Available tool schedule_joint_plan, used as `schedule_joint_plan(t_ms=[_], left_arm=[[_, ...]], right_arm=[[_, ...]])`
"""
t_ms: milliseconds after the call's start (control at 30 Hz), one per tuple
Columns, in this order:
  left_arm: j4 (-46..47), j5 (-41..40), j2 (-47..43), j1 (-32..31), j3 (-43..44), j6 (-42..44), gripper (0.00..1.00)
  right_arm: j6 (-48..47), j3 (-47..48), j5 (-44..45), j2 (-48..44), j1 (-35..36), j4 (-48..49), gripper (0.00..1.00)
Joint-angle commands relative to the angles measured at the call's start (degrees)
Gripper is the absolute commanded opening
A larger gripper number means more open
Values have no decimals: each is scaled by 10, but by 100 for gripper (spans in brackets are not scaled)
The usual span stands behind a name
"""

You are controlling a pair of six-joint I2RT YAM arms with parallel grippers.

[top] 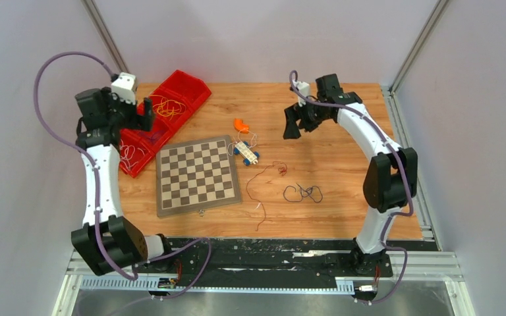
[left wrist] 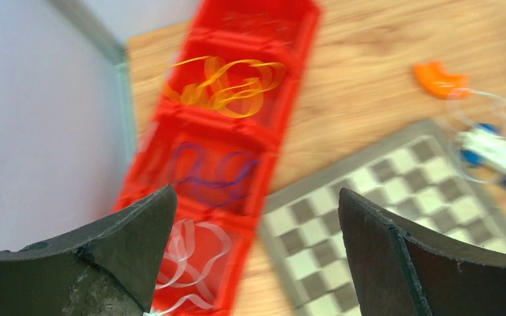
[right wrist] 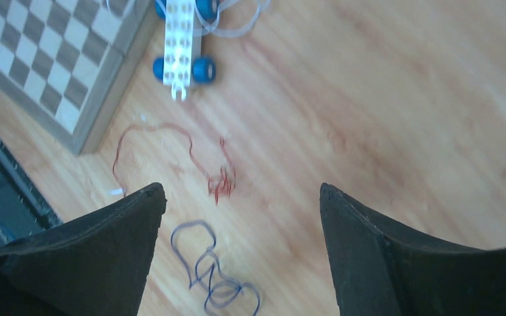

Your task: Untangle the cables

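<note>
Three of the cables already lie sorted in the red tray at the table's 10 o'clock corner. Each sits in its own compartment: a yellow cable, a purple cable and a white cable.

The rest are loose on the wood. A dark red cable has a small knotted bunch at one end and a long tail curling toward 6 o'clock. A dark cable lies coiled just at its 4 o'clock, near it but apparently not crossing it. A pale strand loops around the toy car, which stands at 1 o'clock of the chessboard, with an orange piece beyond it at 11 o'clock.

The left gripper hovers above the tray with its jaws spread wide and nothing between them. The right gripper hangs beyond the two loose cables, also well open and empty.

The step in hand looks like the right arm's pick. The red bunch is the best spot to pinch, because a thin flat strand is likely to slip between the pads. It should come down with the pads astride the bunch and close fully. A slow lift will let the tail trail free without dragging the dark coil or snagging the car.
</note>
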Motion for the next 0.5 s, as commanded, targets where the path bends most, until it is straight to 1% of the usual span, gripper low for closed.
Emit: schedule_joint_plan(t_ms=[0,100,167,233,333,467], left_arm=[[4,38,-47,-75,-47,-81,100],[5,41,-51,-116,-62,-98,100],[0,40,-52,-126,-70,-110,100],[-2,36,-52,-129,-76,-117,100],[-2,28,-56,-129,-86,-120,100],[-1,17,-62,-129,-101,-128,100]], right_arm=[[39,100,34,82,45,34,85],[61,164,52,153,75,44,84],[84,202,67,196,90,50,84],[121,233,86,237,99,61,85],[158,261,89,286,106,86,86],[169,288,83,336,112,118,84]])
